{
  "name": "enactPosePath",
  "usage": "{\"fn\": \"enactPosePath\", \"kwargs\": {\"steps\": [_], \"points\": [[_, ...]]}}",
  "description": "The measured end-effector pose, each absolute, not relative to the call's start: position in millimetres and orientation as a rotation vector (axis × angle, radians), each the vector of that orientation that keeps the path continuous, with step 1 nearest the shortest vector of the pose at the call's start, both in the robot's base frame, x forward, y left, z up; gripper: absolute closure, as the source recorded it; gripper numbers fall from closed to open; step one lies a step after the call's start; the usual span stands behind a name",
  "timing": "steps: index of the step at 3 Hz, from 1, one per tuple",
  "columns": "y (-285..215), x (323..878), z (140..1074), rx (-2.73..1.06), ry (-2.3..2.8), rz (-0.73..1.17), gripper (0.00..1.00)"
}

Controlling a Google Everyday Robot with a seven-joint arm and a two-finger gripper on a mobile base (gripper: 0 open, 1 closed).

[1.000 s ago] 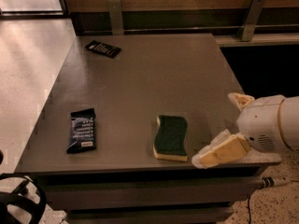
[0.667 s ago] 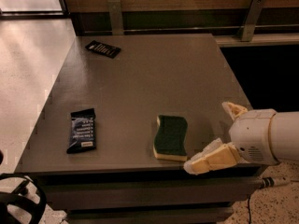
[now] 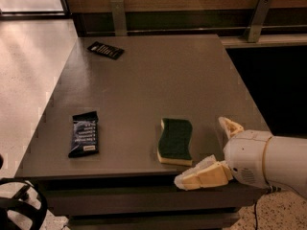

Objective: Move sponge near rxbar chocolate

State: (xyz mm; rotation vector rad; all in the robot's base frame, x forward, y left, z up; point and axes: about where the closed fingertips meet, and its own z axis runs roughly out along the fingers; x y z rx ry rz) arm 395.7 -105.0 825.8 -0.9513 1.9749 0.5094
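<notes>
The gripper (image 3: pixel 214 152) holds its fingers (image 3: pixel 204 175) apart and empty at the counter (image 3: pixel 158 80) edge, with the sponge (image 3: pixel 175 140) ungrasped just left of them and the rxbar chocolate (image 3: pixel 105 50) far beyond, so the move is not yet begun.

Behind my gripper (image 3: pixel 202 151), beside the sponge (image 3: pixel 175 140), the arm (image 3: pixel 271 164) runs off frame; far beyond the jaws, I can't read the rxbar chocolate (image 3: pixel 105 50) lettering.
</notes>
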Motion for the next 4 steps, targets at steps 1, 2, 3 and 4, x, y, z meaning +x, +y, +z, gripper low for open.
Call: {"fn": "enactPosePath", "kwargs": {"steps": [1, 2, 3, 4], "points": [[-93, 398, 819, -0.902, 1.927, 0.534, 0.0], [-80, 405, 817, -0.883, 1.88, 0.549, 0.0], [-67, 412, 816, -0.883, 1.867, 0.546, 0.19], [-66, 412, 817, -0.887, 1.866, 0.543, 0.42]]}}
